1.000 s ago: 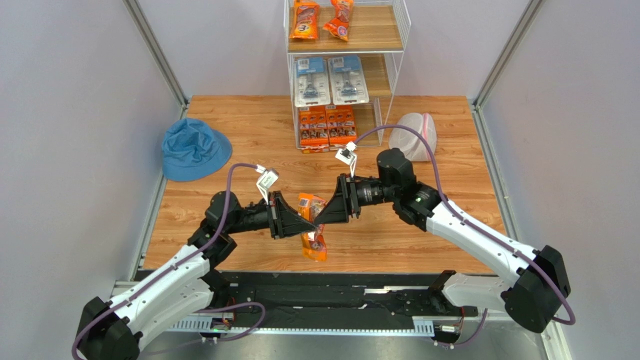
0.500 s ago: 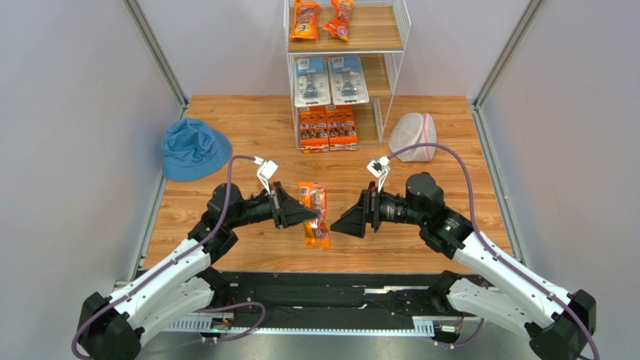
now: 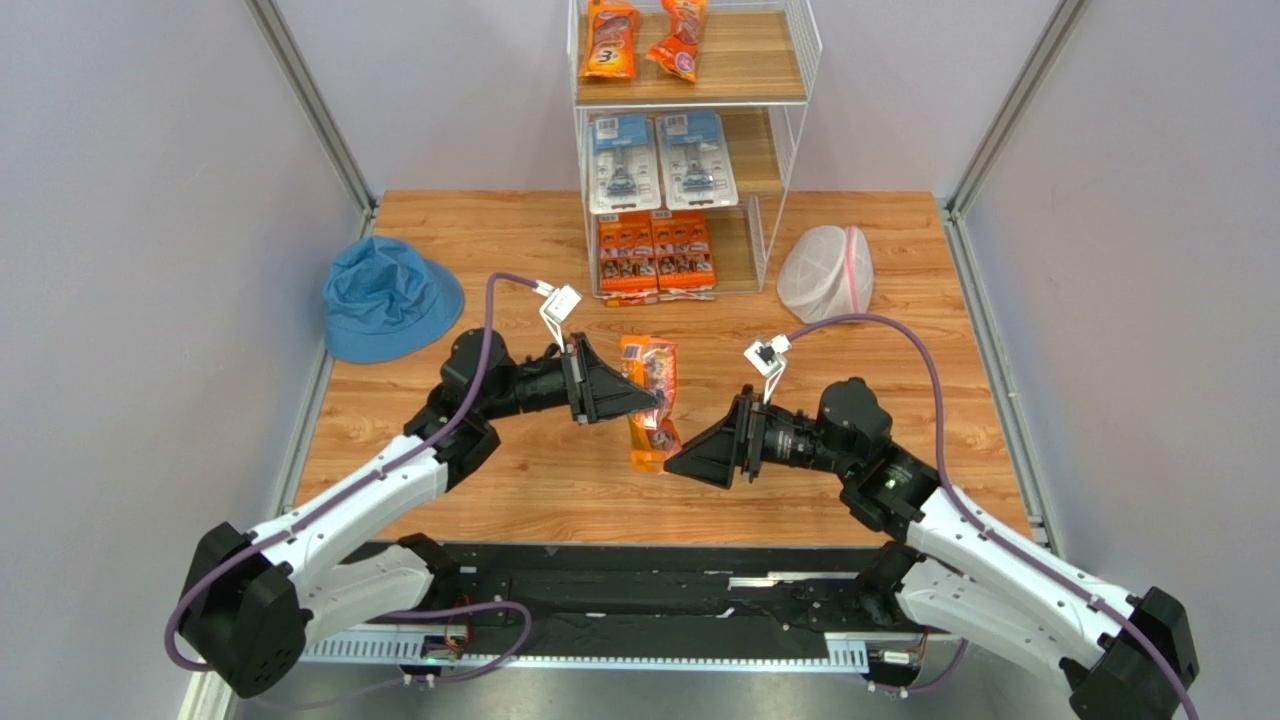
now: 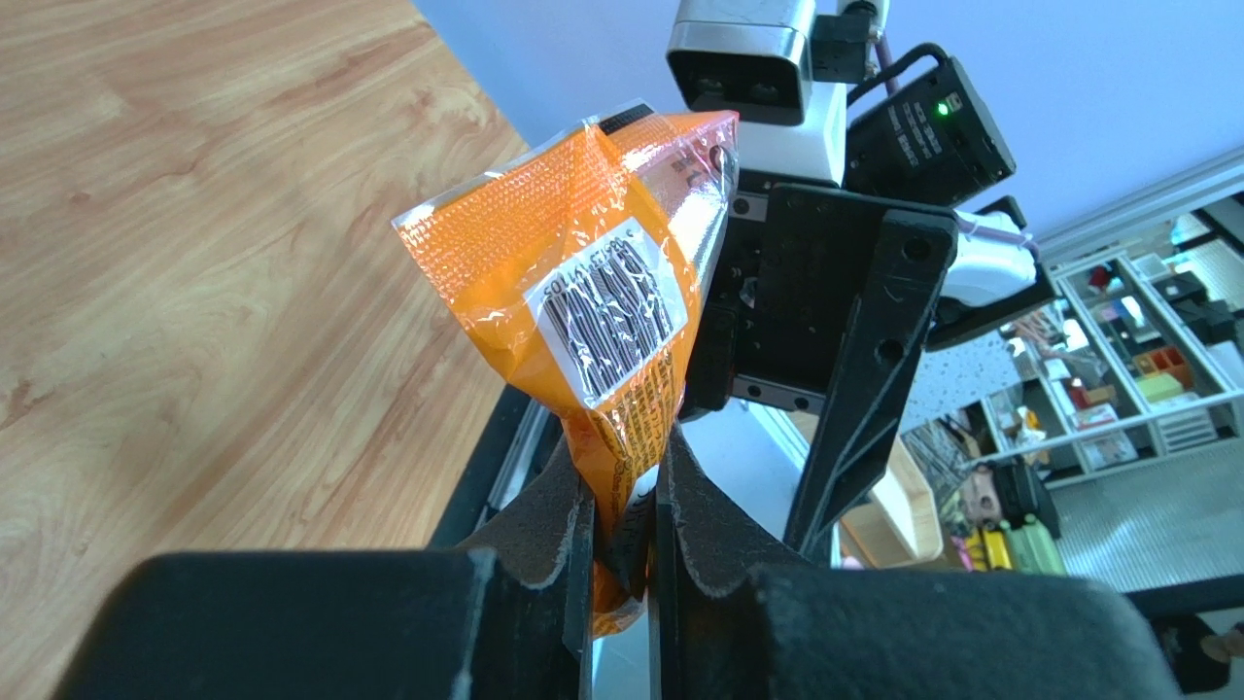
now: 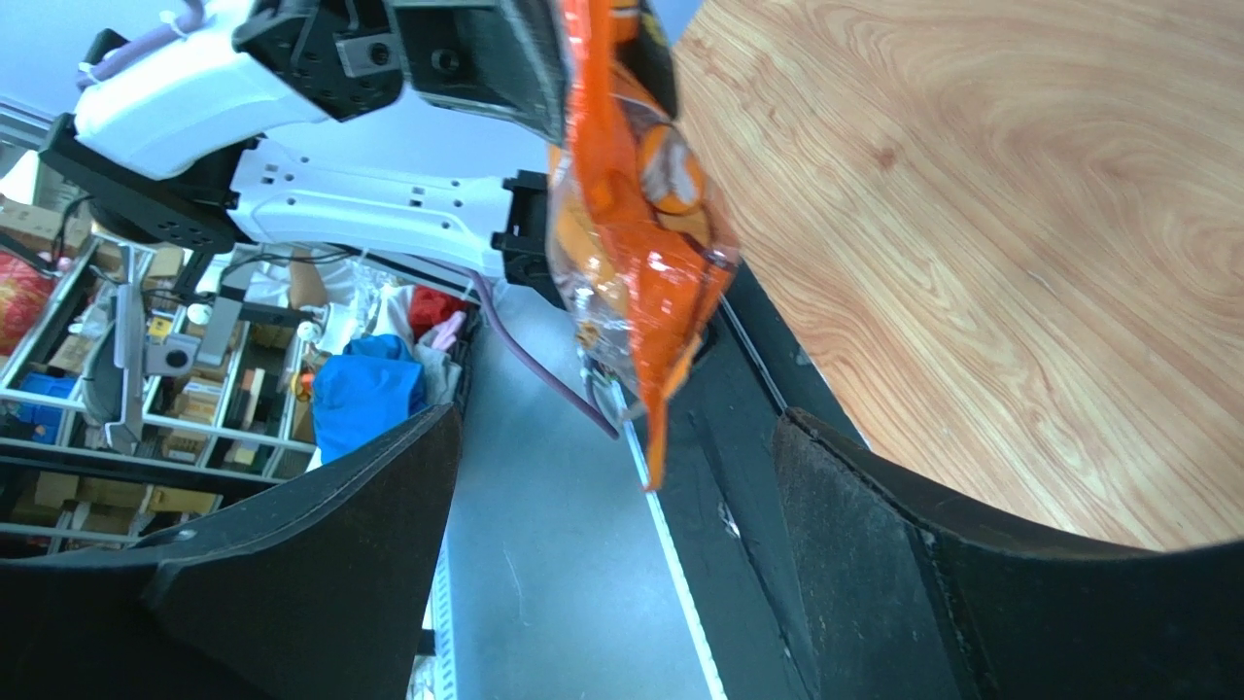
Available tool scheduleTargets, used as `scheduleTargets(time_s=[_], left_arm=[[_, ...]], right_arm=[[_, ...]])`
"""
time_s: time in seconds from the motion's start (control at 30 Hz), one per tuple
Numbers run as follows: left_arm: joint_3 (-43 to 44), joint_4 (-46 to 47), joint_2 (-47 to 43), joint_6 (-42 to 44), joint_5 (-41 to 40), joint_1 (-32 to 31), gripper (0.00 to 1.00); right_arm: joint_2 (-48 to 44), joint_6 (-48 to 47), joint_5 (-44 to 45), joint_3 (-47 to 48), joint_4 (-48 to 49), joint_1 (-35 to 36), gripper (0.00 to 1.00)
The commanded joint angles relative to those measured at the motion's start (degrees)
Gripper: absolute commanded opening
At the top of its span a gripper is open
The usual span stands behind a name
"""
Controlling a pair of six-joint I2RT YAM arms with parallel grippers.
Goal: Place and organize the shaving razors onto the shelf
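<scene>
Right now we are pinching the orange bag (image 3: 655, 393) in the left gripper (image 3: 646, 405), just below the centre of the overhead frame, and the bag is hanging in the air above the wooden table (image 3: 496, 270). In the left wrist view the left fingers (image 4: 543, 543) are pressing almost together on the crinkled film, with the barcode end sticking out beyond them. The right gripper (image 3: 672, 468) is standing wide open at the lower right of the bag and gripping nothing. In the right wrist view the bag's lower tail is dangling between its two fingers (image 5: 336, 584), touching neither as far as we can tell.

We are watching one relation above all. The bag's long axis is running from upper to lower in the overhead frame, across the left fingers, which are pointing toward the right of the frame. The shelf (image 3: 759, 68) is standing at the upper centre, almost straight up the frame from the bag, so the bag's upper end is aiming at it. Since the left arm is the one carrying, we are judging the coming move to be a handover from that arm to the right gripper. The shelved orange bags (image 3: 643, 38) are lying on the left part of the top board, with bare wood to their right, and we are judging that spot the likely place, provided the open right fingers can take hold of the tail
</scene>
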Motion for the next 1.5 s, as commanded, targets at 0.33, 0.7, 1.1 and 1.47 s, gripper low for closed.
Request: scheduleTargets(time_s=[0.33,0.7,1.1,1.47], left_arm=[[-0.1,13.2,2.5,-7.3,1.2,0.1,0.00],[-3.0,15.0,1.9,-8.6,1.5,0.1,0.00],[-3.2,7.1,-0.4,-3.8,0.3,0.1,0.26],[-0.4,-2.6,-1.7,1.8,-2.1,0.2,0.83]], right_arm=[[5.5,4.2,8.8,1.5,8.2,4.4,0.45],[4.9,5.8,14.6,1.6,7.0,4.7,0.03],[0.0,5.1,17.7,0.7,3.1,4.7,0.00],[-0.9,3.6,17.6,2.3,0.5,4.7,0.00]])
